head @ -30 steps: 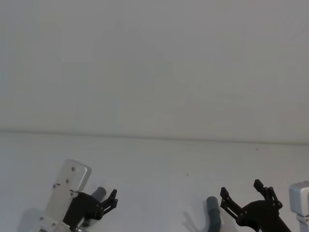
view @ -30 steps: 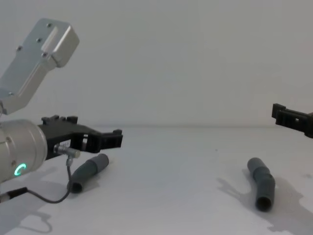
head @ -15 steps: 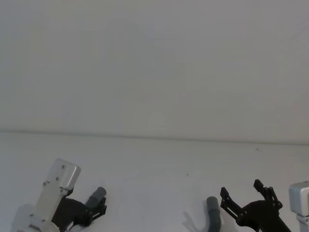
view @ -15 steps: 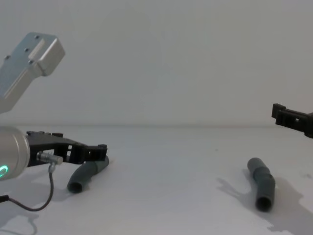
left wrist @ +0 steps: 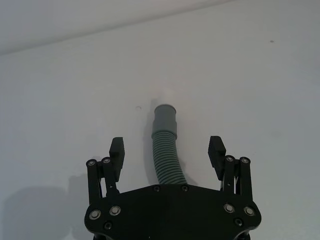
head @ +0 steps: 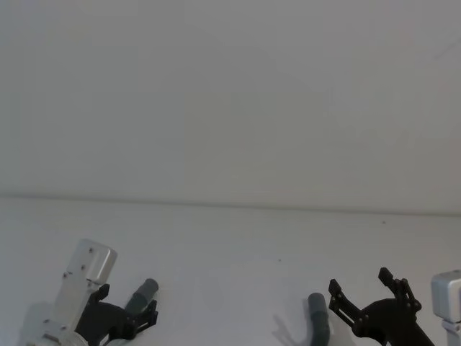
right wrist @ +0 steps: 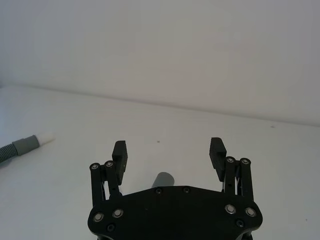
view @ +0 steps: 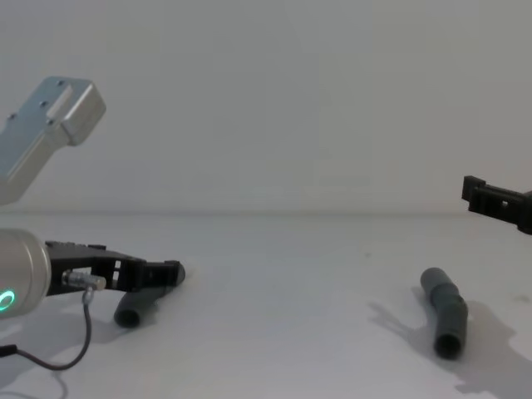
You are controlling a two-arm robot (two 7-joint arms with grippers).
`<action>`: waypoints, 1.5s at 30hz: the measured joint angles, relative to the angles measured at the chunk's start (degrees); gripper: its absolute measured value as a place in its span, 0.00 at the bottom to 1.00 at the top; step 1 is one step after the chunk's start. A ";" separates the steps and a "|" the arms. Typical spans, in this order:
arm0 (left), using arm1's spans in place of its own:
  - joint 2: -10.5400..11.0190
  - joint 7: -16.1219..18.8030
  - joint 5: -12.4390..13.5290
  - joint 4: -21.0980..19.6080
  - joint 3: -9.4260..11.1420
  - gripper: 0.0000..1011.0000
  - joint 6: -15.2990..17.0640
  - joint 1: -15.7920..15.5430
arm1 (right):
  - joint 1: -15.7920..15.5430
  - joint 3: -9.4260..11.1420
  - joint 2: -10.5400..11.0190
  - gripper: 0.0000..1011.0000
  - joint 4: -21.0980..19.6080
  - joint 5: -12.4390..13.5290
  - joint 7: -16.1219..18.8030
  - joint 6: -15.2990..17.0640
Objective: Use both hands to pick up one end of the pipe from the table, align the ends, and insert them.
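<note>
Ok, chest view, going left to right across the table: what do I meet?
In order: left pincer → right pipe piece → right pincer. The left pipe piece overlaps the left pincer, so it has no clear place in the order.

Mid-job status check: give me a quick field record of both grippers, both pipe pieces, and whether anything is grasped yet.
left gripper: open, low at the table, straddling the ribbed section of the left pipe piece, not closed on it
right gripper: open, raised above the right pipe piece
left pipe piece: lying on the table, white spigot end ahead of the left gripper
right pipe piece: lying on the table, untouched
pieces: well apart, not joined
grasped: nothing yet
</note>
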 joint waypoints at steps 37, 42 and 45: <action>-4.38 2.02 1.96 2.15 -0.26 0.99 4.06 -2.55 | 0.00 0.00 0.00 0.99 0.00 0.00 0.00 0.00; -5.03 2.62 2.00 2.14 -0.56 0.99 4.04 -2.20 | 0.00 0.00 0.00 0.99 0.00 0.00 0.00 0.00; -5.47 3.16 2.24 1.95 -0.80 0.99 4.27 -1.99 | 0.00 0.00 0.00 0.99 0.00 0.00 0.00 0.00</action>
